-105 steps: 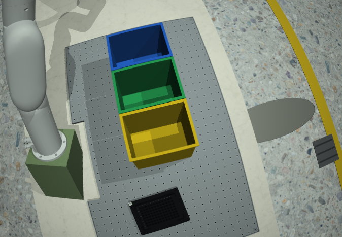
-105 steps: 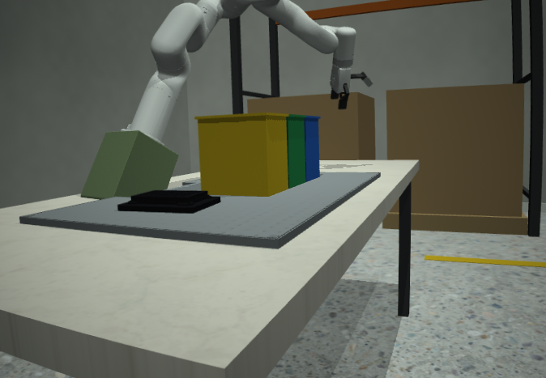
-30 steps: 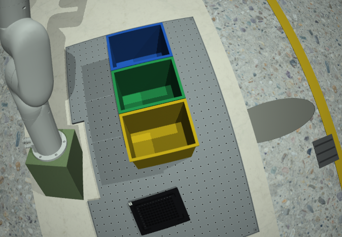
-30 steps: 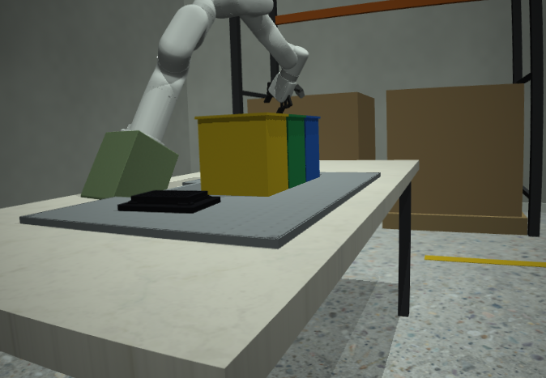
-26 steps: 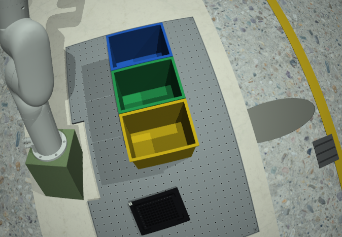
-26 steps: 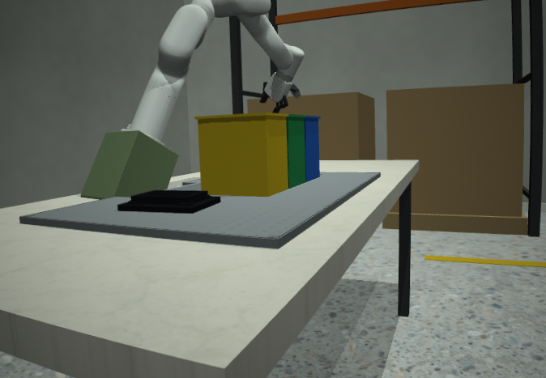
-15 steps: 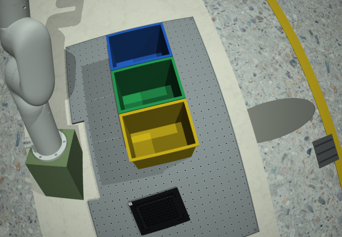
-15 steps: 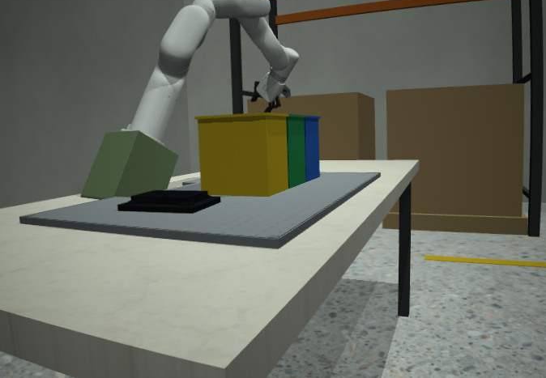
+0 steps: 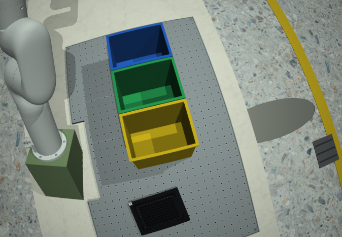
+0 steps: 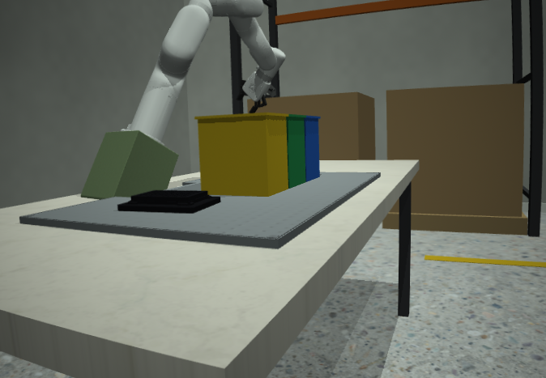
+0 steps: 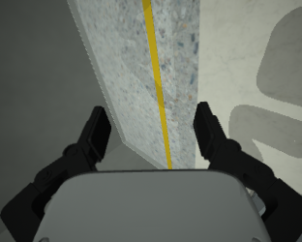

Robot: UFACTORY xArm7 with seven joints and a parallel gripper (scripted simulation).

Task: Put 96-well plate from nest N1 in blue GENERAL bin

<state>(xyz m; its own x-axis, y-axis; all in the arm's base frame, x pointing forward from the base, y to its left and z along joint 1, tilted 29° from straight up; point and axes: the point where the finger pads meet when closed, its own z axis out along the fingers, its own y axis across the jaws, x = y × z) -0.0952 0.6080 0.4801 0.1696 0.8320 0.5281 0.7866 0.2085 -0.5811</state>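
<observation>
The black 96-well plate (image 9: 158, 210) lies flat in its black nest N1 at the near end of the grey pegboard; it also shows in the exterior view (image 10: 169, 198). The blue bin (image 9: 138, 44) stands upright at the far end of a row of three, and only its side shows in the exterior view (image 10: 312, 146). My gripper (image 10: 257, 102) hangs open and empty, high up behind the yellow bin's rim, far from the plate. In the wrist view my fingers stand wide apart with only table edge and floor between them. No bin signs are visible.
The green bin (image 9: 147, 82) and the yellow bin (image 9: 159, 130) stand upright, touching in a row with the blue one. My arm's green base block (image 9: 56, 164) sits at the table's left edge. Cardboard boxes (image 10: 454, 149) and a rack stand behind the table.
</observation>
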